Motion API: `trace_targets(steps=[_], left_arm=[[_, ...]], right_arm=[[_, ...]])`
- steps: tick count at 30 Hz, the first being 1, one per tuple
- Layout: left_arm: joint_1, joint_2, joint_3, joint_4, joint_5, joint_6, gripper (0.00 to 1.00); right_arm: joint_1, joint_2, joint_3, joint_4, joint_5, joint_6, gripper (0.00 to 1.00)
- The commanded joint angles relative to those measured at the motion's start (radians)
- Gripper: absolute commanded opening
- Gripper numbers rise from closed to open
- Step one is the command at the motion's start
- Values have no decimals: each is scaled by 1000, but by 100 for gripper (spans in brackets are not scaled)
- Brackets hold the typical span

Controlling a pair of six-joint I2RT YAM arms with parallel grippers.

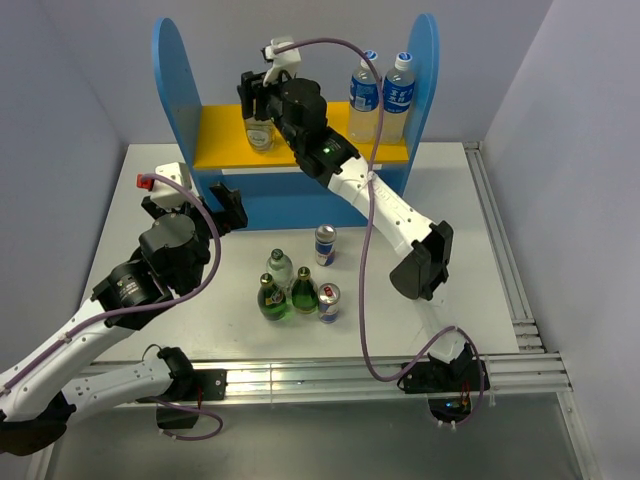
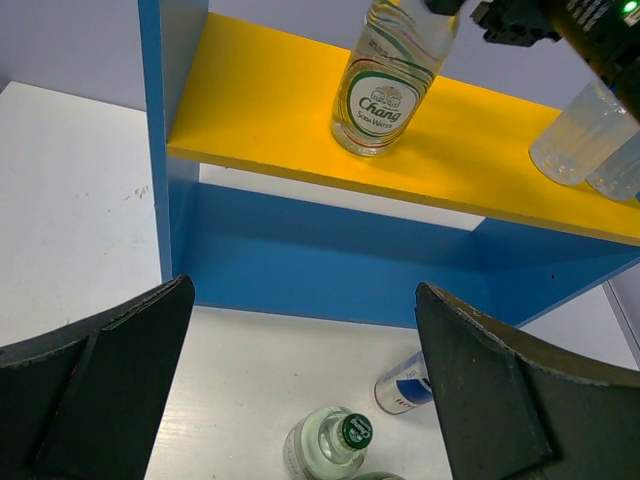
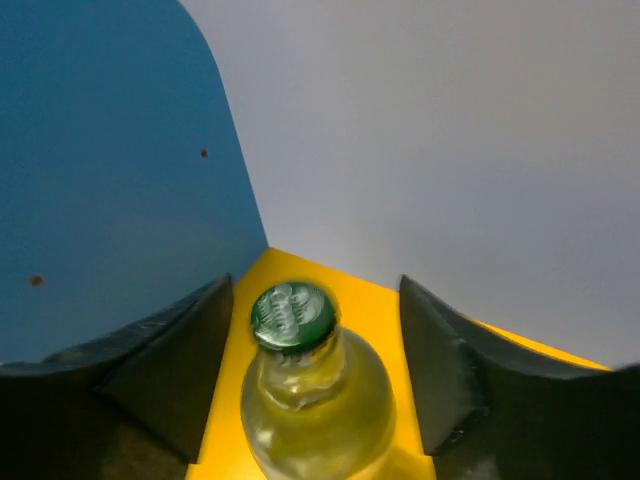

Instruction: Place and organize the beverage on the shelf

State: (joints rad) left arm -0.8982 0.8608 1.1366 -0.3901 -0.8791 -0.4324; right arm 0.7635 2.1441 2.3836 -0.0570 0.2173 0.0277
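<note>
The blue shelf (image 1: 172, 80) has a yellow upper board (image 1: 225, 140). One clear glass bottle (image 1: 259, 133) stands on the left part of that board, and it also shows in the left wrist view (image 2: 385, 85). My right gripper (image 1: 258, 98) is over it, open. In the right wrist view its fingers (image 3: 190, 350) stand apart on both sides of the green-capped bottle (image 3: 315, 400) without touching it. My left gripper (image 1: 200, 205) is open and empty near the shelf's lower left front. On the table stand a clear bottle (image 1: 279, 268), two green bottles (image 1: 271, 298) (image 1: 304, 292) and two cans (image 1: 325, 243) (image 1: 328, 302).
Two taller plastic bottles (image 1: 365, 95) (image 1: 399, 95) with blue labels stand on the right part of the upper board. The shelf's lower level (image 2: 330, 260) shows nothing on it in the left wrist view. Walls close in on the left and right of the table.
</note>
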Motion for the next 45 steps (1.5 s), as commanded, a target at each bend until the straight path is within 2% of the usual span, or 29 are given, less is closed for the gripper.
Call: trace_targets(steps=[1, 8, 10, 15, 24, 28, 30, 31, 33, 37, 45], left_arm=[[-4, -13, -3, -3, 14, -9, 99], [-4, -6, -6, -9, 5, -8, 99], [-4, -5, -8, -6, 3, -5, 99], [-5, 7, -8, -3, 2, -2, 99], [-5, 24, -5, 3, -31, 20, 99], [-5, 47, -14, 14, -14, 43, 99], [-5, 78, -21, 26, 47, 60, 99], [-5, 92, -24, 36, 74, 67, 99], [-5, 151, -26, 46, 139, 72, 99], [-4, 274, -20, 56, 177, 60, 99], [-4, 399, -86, 117, 232, 15, 99]], right_arm=[[10, -42, -32, 54, -6, -15, 77], [16, -82, -118, 85, 19, -17, 91], [20, -119, -174, 109, 14, -17, 100], [22, -226, -343, 209, -9, -17, 100], [22, -384, -538, 207, -47, -5, 100], [23, -532, -720, 218, -24, 31, 100], [30, -605, -811, 247, -7, 53, 100], [33, -688, -916, 261, -1, 63, 100], [37, -772, -1018, 293, 14, 87, 100], [48, -1004, -1252, 286, 39, 124, 100], [59, -1317, -1486, 146, 105, 161, 100]])
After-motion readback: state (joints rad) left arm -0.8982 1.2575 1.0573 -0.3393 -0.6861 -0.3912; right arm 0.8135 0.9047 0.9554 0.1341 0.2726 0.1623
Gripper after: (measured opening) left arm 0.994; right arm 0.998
